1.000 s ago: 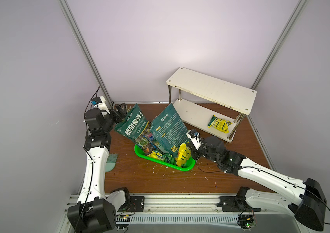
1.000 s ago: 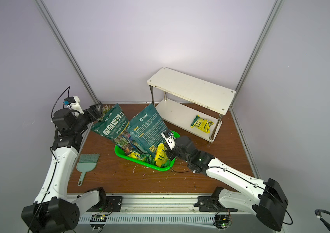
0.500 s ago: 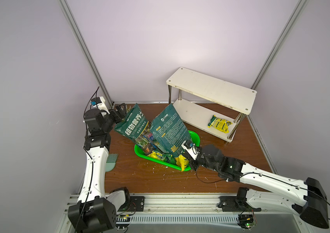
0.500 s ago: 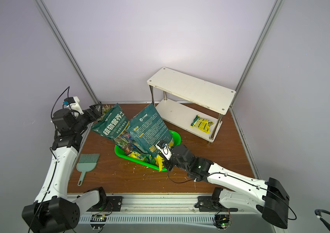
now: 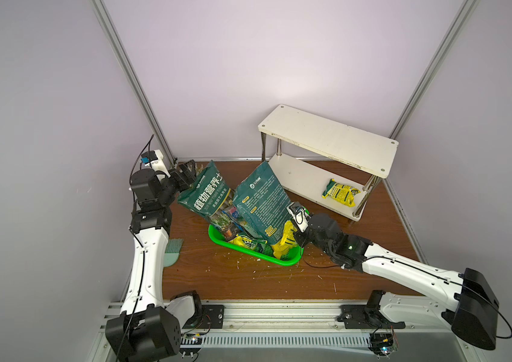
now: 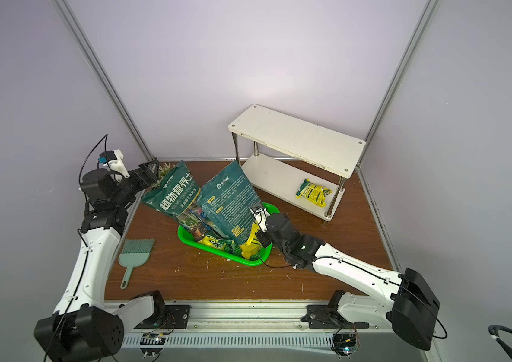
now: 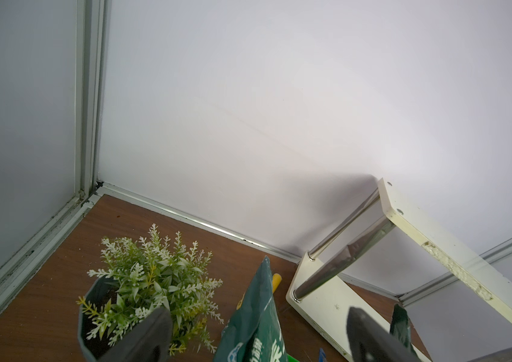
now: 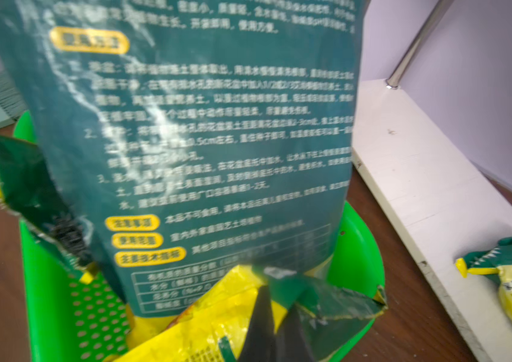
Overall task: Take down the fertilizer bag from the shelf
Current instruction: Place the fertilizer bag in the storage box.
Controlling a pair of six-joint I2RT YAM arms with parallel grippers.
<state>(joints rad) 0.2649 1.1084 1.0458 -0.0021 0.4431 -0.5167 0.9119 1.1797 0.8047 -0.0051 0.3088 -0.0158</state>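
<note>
Far left on the worktop (image 6: pixel 217 282): just a teal hand brush (image 6: pixel 137 252), lying flat. Next over, the left gripper (image 5: pixel 190 175), spread wide, holding nothing, parked beside a small potted plant (image 7: pixel 151 275) and just left of two big dark-green bags (image 5: pixel 210 200) propped up in the green basket (image 5: pixel 289 261).

Then the fertilizer bag (image 5: pixel 282 241): yellow, already off the shelf (image 5: pixel 326 141) and down in the basket's right end, leaning against one of the dark bags. Pinched at its green top edge by the right gripper (image 8: pixel 268 316), clamped tight on it going by the wrist view.

So, reckon mostly done. Only needs letting go and backing the arm out. Stands steeply tilted, long axis from the basket floor up to the gripper, top end toward the right arm.

Further right, on the shelf's lower board: another yellow bag (image 5: pixel 340 192), lying flat, long axis roughly along the board, green top toward the basket. Maybe one more to fetch, can't say.
</note>
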